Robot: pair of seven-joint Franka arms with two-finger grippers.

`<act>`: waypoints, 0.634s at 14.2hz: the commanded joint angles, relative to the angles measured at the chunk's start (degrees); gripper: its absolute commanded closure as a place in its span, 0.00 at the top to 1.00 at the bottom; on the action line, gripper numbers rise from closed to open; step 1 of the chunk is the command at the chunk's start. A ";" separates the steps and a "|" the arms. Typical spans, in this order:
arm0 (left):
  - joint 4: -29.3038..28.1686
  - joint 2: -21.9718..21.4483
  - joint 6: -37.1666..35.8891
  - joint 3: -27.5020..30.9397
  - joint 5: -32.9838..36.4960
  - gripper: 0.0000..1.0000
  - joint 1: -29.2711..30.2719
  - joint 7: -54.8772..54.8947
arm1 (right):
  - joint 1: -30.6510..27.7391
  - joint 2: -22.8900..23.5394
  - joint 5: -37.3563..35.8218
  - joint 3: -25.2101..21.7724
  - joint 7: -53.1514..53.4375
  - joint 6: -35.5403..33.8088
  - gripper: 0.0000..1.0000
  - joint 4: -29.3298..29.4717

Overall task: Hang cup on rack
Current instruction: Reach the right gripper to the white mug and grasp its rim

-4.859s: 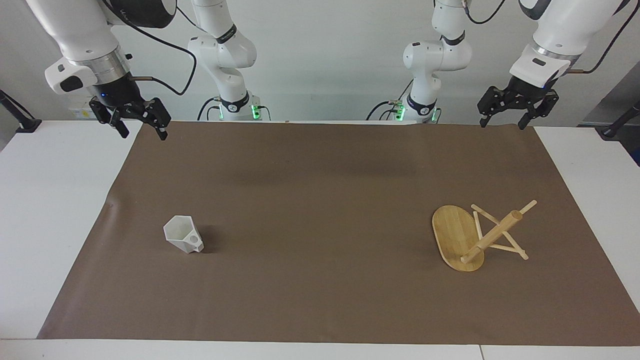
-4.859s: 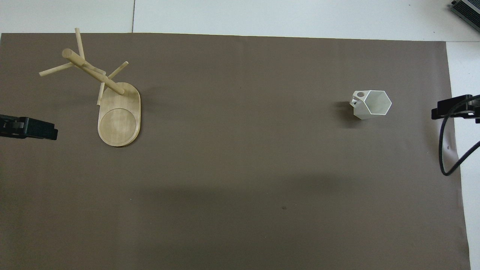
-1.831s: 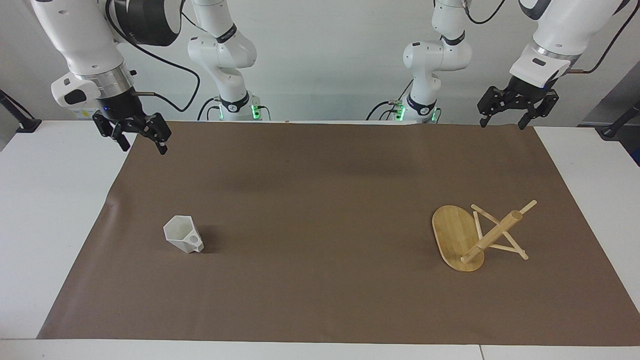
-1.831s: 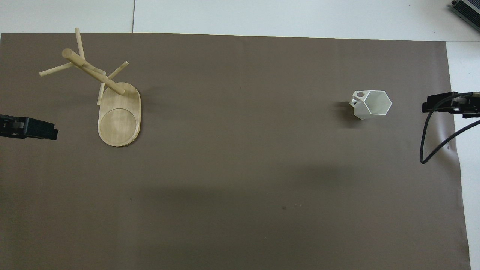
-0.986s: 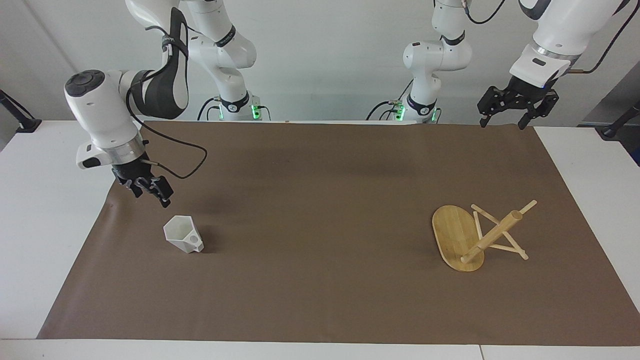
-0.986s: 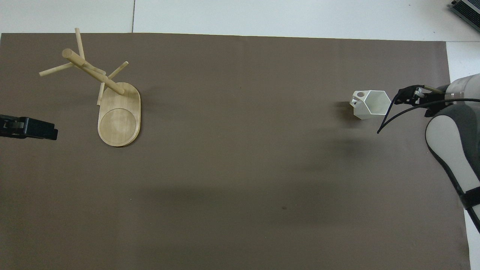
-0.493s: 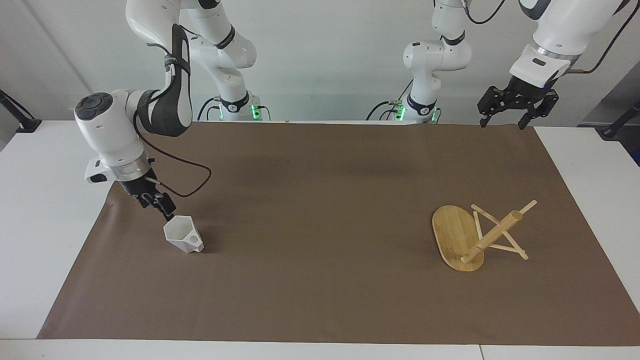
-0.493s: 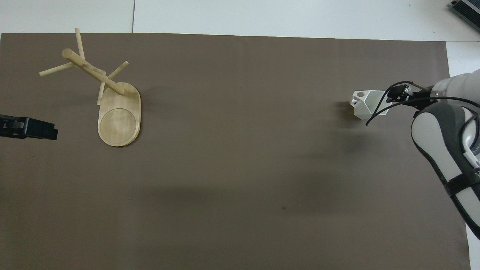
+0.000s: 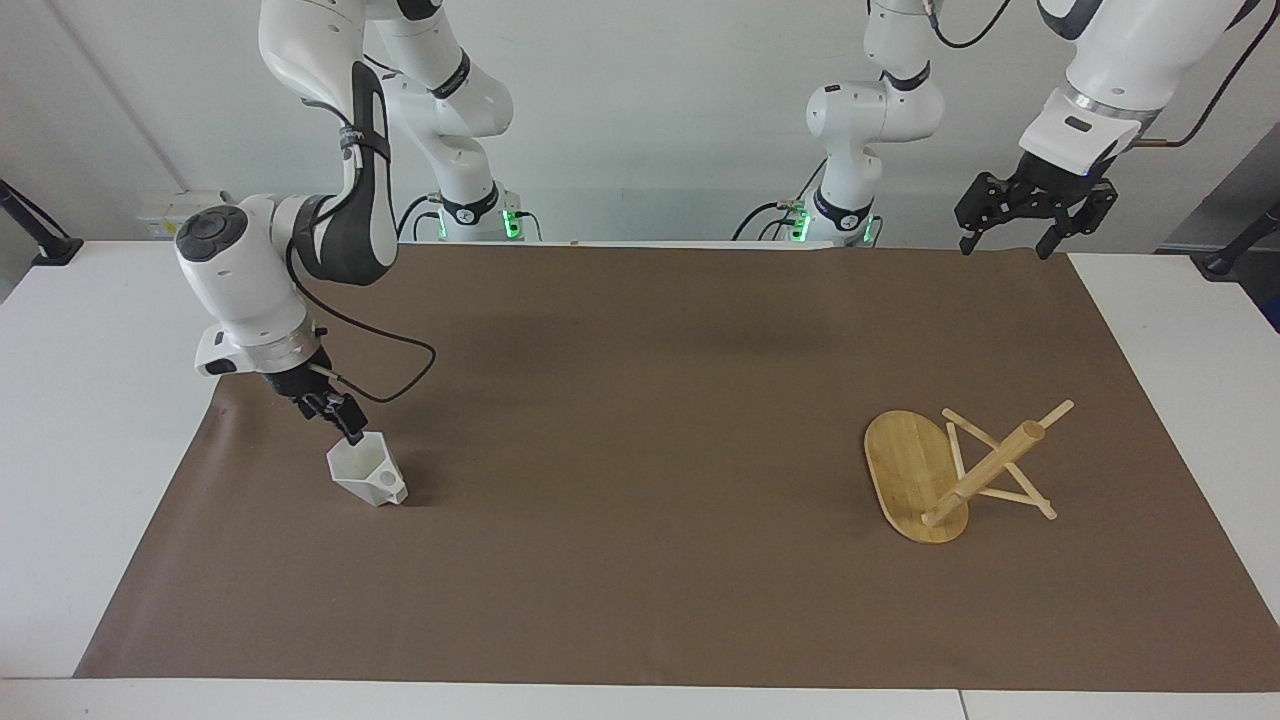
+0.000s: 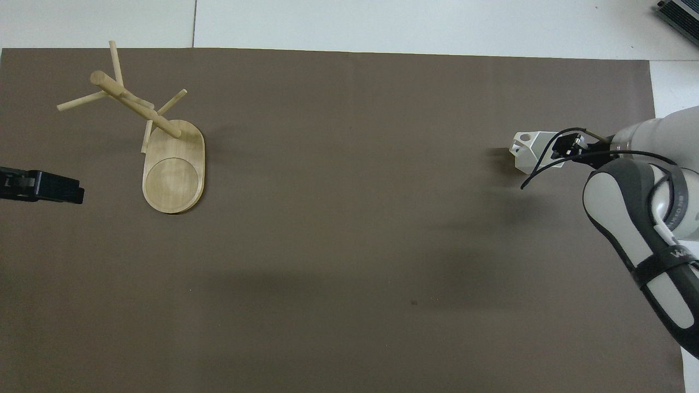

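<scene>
Right gripper (image 9: 350,433) down at the rim of the cup (image 9: 368,472), grip unclear; left gripper (image 9: 1007,237) waiting, spread wide

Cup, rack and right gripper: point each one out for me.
cup (image 9: 368,478): facing view, on its white faceted side.
rack (image 9: 905,468): facing view, on the bare oval base.
right gripper (image 9: 350,430): facing view, at the fingertips, at the cup's rim.

From overhead, the right gripper (image 10: 562,147) covers part of the cup (image 10: 528,153)'s rim, and the picture's edge cuts off the left gripper (image 10: 41,185).
</scene>
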 commanded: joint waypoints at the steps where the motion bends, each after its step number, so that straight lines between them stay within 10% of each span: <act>1: -1.54 -1.46 0.01 -0.10 1.29 1.00 0.19 0.11 | -0.14 -0.57 0.32 0.24 1.04 1.62 0.91 -1.41; 9: -1.54 -1.46 0.01 -0.10 1.29 1.00 0.19 0.03 | -0.14 0.83 0.41 0.24 3.24 5.65 0.82 -1.85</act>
